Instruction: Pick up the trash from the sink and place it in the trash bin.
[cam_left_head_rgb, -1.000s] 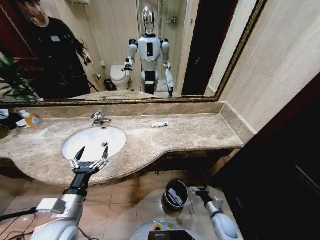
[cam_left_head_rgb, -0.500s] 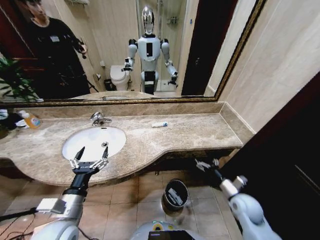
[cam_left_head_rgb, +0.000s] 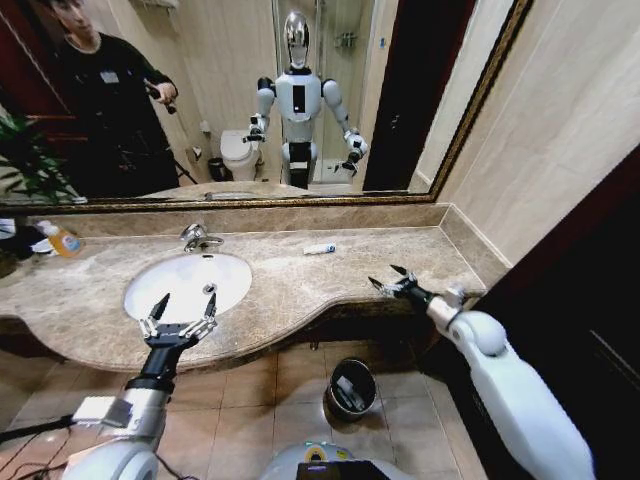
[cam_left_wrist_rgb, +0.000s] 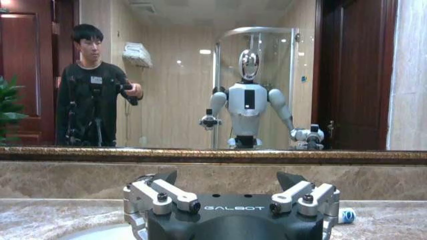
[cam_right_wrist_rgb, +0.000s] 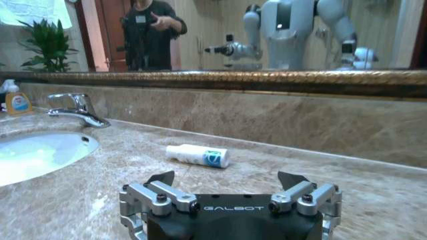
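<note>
The white oval sink lies in the beige marble countertop, with its chrome faucet behind it. I see no trash inside the basin. One small white tube with a blue end lies on the counter to the right of the sink, seen closer as the tube and at the edge as the tube. My left gripper hovers open over the sink's near rim, holding nothing. My right gripper is open and empty above the counter's right part. The black trash bin stands on the floor below the counter.
A clear bottle with orange liquid stands at the counter's back left beside a plant. A large mirror lines the wall behind. A dark wooden door is close on the right. The floor around the bin is tiled.
My right arm has swung up from beside the trash bin on the floor to above the counter's right part, fingers open throughout. The left arm has not moved.
</note>
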